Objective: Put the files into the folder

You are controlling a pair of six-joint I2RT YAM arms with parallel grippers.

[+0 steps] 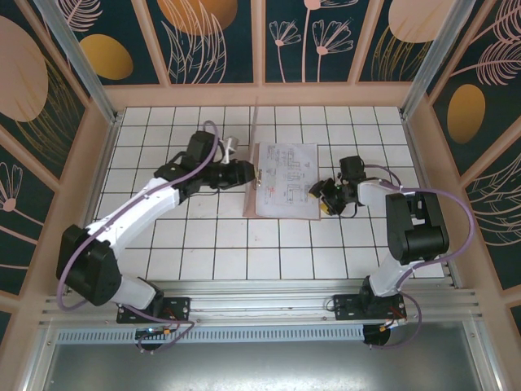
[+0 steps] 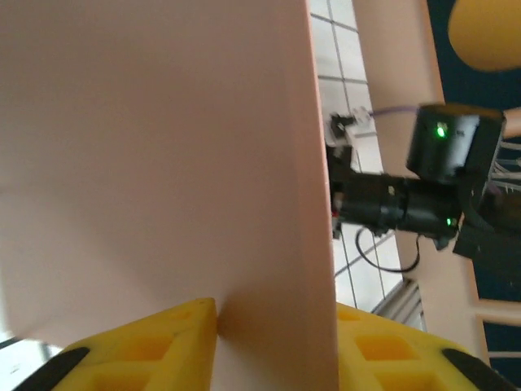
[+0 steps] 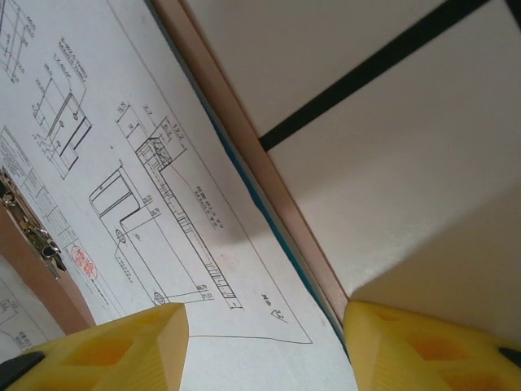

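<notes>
On the left, the left claw (image 1: pixel 247 173) sits at the fold of the folder (image 1: pixel 285 215), whose left cover stands almost upright off the table (image 1: pixel 203 244). In the left wrist view the brown card (image 2: pixel 163 147) passes between the yellow fingers (image 2: pixel 155 350), which stand apart on either side of it rather than nipping it, so the left claw (image 2: pixel 277 314) is spread and the cover looks barely supported. The likely trouble starts here: a thin card on edge with nothing pinching it could flop back to the left and lie open again, or drop to the right before the other arm is clear. In the middle, the files (image 1: pixel 286 175) lie face up on the folder's right half, printed drawings uppermost, with the metal clip (image 3: pixel 32 220) at the fold. A teal sheet edge (image 3: pixel 269 220) peeps out beneath them along the card rim (image 3: pixel 244 163). On the right, the right claw (image 1: pixel 328 195) is at the folder's outer edge, spread wide and pinching nothing, one finger over the top sheet (image 3: pixel 163 204) and one over bare tile (image 3: pixel 391 163). If the cover falls now it would probably land on that claw, and pulling out from under could drag the stack sideways off the card.
</notes>
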